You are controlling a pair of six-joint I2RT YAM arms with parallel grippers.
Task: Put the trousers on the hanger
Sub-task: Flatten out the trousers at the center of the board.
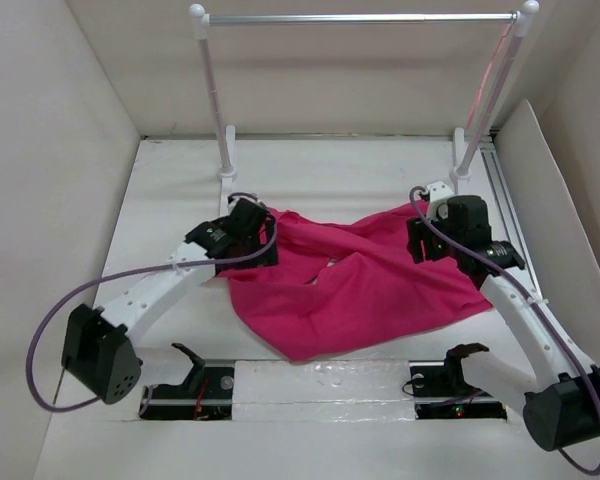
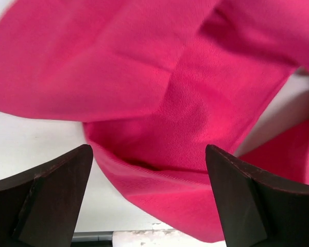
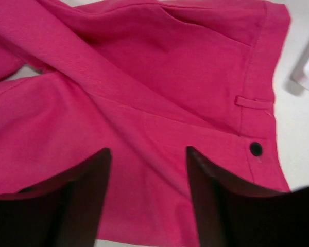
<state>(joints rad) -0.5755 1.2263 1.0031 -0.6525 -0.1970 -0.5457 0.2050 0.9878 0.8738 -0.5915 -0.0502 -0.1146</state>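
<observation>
**A:** Where are the trousers?

**B:** The trousers (image 1: 350,280) lie crumpled in the middle of the table (image 1: 180,190), between the two arms. The waist button (image 3: 256,148) is at the right end.

**A:** And the grippers?

**B:** The left gripper (image 2: 148,149) is over a fold at the left end, spread wide and gripping nothing. The right gripper (image 3: 148,150) is over the waistband, parted, with nothing pinched.

**A:** The hanger?

**B:** The hanger (image 1: 492,72) is far right, by the rack's (image 1: 360,18) right post, well apart from the trousers.

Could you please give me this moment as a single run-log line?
trousers: crumpled on table | left hand: open over fold | right hand: open near waist button | hanger: bare, right end of rack
</observation>
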